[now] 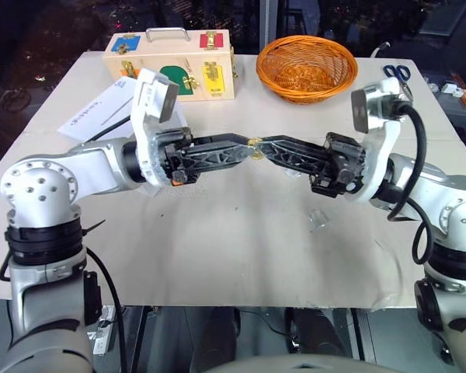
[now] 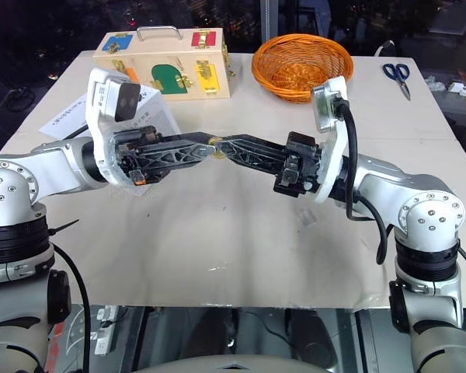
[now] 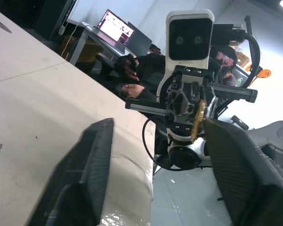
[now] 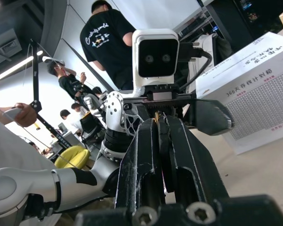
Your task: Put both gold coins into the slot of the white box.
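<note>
Where the two arms meet above the middle of the worktop (image 1: 217, 256), the left gripper (image 1: 248, 149) and the right gripper (image 1: 266, 148) are held tip to tip, each pointing level toward the other. A gold coin (image 1: 252, 142) is seen at the meeting point, and in the left wrist view it (image 3: 196, 120) is shown edge-on, pinched in the clenched jaws of the right gripper (image 3: 198, 117). The left jaws are parted, with one finger on either side of the coin, and whether they touch it cannot be told. A second small gold spot (image 1: 258, 156) is visible just beneath the fingertips, but what it is cannot be told.

The white box (image 1: 109, 109) is placed at the far left of the worktop, partly hidden behind the left arm, with black handwriting on its near face; in the right wrist view its grey fine-print panel (image 4: 259, 103) is shown. Its slot cannot be made out. A wooden case (image 1: 175, 66) with coloured latches and a handle is set just beyond the white box, and an orange wicker basket (image 1: 307, 66) is set to its right at the far edge. Blue-handled scissors (image 1: 398, 74) are laid at the far right. A small clear plastic block (image 1: 320, 218) is lying on the worktop near the right arm. People (image 4: 108, 42) are seen in the background of both wrist views.
</note>
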Available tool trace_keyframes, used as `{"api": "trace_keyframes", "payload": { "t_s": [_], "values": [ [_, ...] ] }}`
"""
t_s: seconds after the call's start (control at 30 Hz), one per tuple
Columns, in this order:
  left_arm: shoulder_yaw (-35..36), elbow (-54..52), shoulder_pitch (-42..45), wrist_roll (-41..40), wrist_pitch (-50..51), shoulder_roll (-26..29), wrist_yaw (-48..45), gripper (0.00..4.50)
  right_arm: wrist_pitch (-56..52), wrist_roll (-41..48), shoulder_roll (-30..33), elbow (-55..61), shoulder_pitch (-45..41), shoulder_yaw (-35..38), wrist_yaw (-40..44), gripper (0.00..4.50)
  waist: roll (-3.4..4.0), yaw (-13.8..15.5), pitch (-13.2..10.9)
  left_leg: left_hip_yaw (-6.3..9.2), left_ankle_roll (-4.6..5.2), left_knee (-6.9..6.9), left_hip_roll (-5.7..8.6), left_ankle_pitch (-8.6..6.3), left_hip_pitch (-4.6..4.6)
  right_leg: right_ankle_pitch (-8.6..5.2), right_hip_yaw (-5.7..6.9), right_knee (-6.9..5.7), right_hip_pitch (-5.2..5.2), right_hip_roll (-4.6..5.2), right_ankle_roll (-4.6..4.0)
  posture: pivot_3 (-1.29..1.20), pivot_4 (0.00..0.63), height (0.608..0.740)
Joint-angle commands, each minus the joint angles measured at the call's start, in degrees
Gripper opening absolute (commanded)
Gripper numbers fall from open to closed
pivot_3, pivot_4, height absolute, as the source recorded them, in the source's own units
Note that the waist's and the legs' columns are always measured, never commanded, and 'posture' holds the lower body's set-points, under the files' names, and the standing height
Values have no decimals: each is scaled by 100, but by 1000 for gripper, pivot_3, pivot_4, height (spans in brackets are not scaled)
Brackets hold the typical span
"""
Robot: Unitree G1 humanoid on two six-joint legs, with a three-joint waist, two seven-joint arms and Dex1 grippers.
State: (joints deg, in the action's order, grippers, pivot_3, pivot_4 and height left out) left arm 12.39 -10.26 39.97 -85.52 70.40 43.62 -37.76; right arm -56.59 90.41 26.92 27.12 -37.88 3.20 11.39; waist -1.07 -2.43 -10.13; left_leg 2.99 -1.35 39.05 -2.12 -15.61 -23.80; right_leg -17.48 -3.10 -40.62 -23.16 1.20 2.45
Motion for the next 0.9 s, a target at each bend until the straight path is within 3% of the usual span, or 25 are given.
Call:
{"api": "trace_keyframes", "payload": {
  "t_s": [0.03,0.2,0.23,0.3,0.4,0.47,0.8,0.83,0.9],
  "values": [
    [160,-192,21,15,-176,40,-102,2789,69,189,60,219,10,-80,-33,0,0,1,0,1,0,0,0,0,0,0,0,0,0,0,0,0,150,726],
    [148,-192,41,46,-198,-1,-159,2789,128,212,91,266,14,-149,-68,0,0,1,0,1,0,0,0,0,0,0,0,0,0,0,0,0,150,726],
    [139,-178,60,66,-205,-12,-169,2410,136,214,96,267,11,-164,-71,0,0,1,0,1,0,0,0,0,0,0,0,0,0,0,0,0,150,726],
    [131,-153,86,50,-197,-31,-194,2114,149,220,106,273,7,-187,-73,0,0,1,0,1,0,0,0,0,0,0,0,1,0,0,0,0,150,726],
    [119,-152,99,41,-182,-49,-231,613,171,230,127,301,14,-240,-77,0,0,2,0,0,0,0,0,0,-1,0,0,1,0,0,0,0,150,726],
    [110,-153,100,39,-183,-60,-246,100,183,247,128,306,15,-271,-87,0,0,1,0,0,0,0,0,0,-1,0,0,1,0,0,0,0,150,726],
    [196,-158,1,-1,-191,-20,-273,100,256,175,145,352,60,-307,47,0,0,1,0,1,0,-1,0,0,-1,0,1,2,0,0,0,0,150,726],
    [213,-167,-18,-2,-192,-5,-272,0,288,225,138,350,76,-280,89,621,0,0,0,1,0,0,0,0,-1,0,1,2,0,0,0,0,150,726],
    [338,-173,-123,12,-185,110,-278,0,345,70,221,355,118,-205,197,1273,1,-3,-1,1,0,-1,0,0,-1,0,1,2,0,-1,0,0,150,726]
  ]
}}
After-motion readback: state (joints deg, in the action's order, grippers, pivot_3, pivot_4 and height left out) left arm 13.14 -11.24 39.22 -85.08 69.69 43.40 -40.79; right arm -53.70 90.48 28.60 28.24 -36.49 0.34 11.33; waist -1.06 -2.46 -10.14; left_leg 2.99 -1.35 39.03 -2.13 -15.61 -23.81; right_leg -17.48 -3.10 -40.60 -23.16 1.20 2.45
